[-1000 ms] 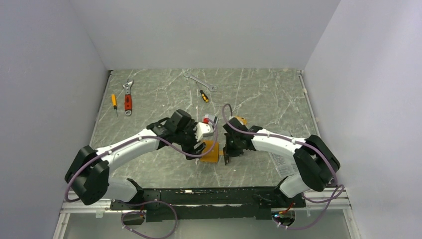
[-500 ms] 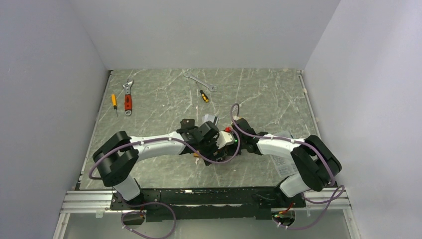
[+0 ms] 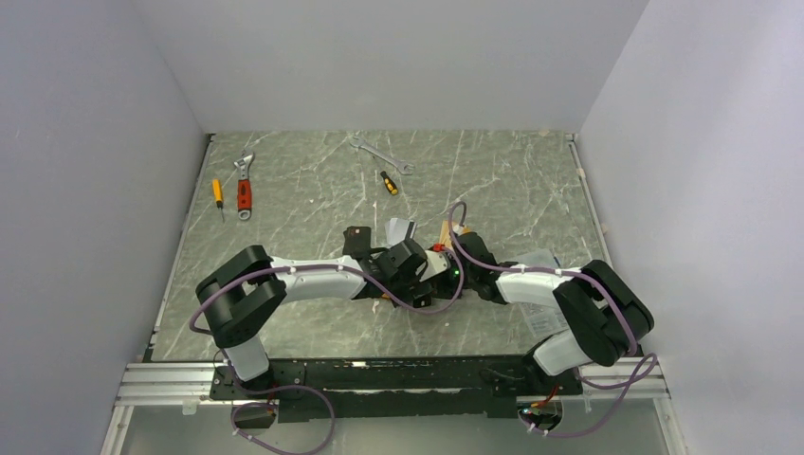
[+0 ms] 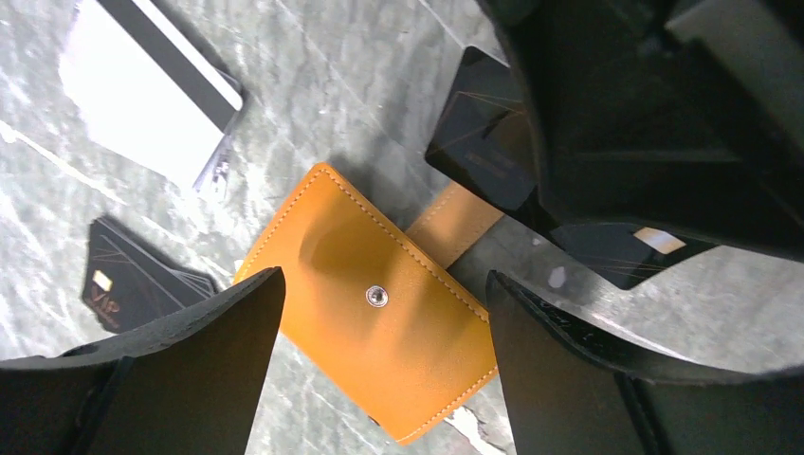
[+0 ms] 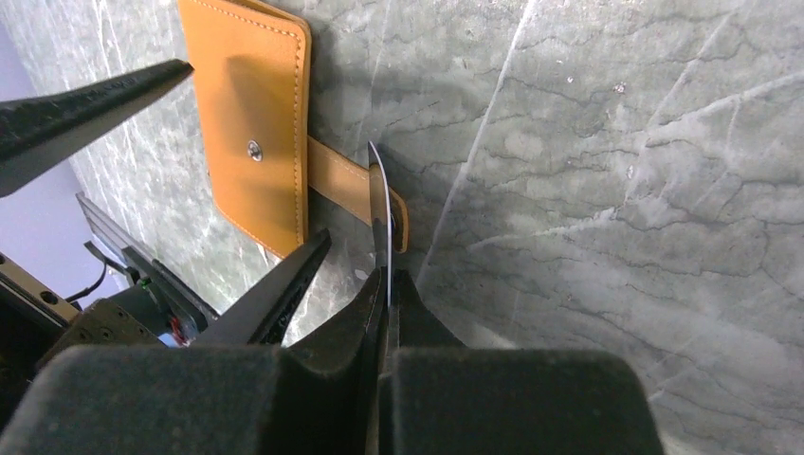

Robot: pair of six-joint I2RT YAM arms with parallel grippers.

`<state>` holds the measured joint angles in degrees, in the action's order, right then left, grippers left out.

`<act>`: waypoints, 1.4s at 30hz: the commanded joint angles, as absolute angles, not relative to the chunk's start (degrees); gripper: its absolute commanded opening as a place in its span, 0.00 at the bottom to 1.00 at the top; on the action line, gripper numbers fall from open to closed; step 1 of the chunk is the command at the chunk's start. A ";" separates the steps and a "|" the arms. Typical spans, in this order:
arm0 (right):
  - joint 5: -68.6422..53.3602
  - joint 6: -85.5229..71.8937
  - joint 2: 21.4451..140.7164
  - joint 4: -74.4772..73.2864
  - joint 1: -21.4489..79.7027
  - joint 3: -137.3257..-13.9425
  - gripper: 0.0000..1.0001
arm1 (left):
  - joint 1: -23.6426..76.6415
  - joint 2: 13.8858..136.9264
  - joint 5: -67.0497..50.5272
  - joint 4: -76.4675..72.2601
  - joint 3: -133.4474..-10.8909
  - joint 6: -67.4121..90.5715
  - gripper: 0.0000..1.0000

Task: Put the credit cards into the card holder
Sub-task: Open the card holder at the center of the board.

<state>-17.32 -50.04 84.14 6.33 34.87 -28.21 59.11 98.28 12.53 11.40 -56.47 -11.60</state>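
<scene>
The green marbled surface (image 3: 512, 180) carries everything. The left arm (image 3: 313, 277) and the right arm (image 3: 536, 284) reach in from the near edge and meet close together at the middle of it.

The left claw (image 4: 384, 280) hangs over the card holder (image 4: 360, 322) with its fingers spread wide, one to each side and neither touching it. The right claw (image 5: 384, 289) is pressed together on a black card (image 4: 484, 142), pinching it upright on its edge just above the holder's strap (image 4: 453, 226).

At the far left of the surface lies a red-handled wrench (image 3: 245, 187), and near the far edge a plain steel spanner (image 3: 379, 154).

The card holder is orange, closed and flat on the surface under both claws, its strap sticking out toward the right claw.

A silver card (image 4: 142, 90) with a black stripe lies flat near the holder, apart from it. A second black card (image 4: 128, 284) lies flat beside the holder's other corner, partly hidden by a left finger.

A yellow screwdriver (image 3: 217, 194) sits just left of the wrench, and a shorter one (image 3: 389, 182) near the spanner.

A small metal snap (image 4: 376, 296) shows on the holder's cover.
</scene>
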 commanded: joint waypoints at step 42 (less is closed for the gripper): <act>-7.95 -47.35 85.37 -3.77 34.40 -22.70 0.00 | 36.50 88.89 -1.68 19.05 -52.78 -13.60 0.41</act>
<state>-17.87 -50.19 84.40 9.13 34.52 -26.92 41.69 87.46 10.07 17.23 -52.12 -16.14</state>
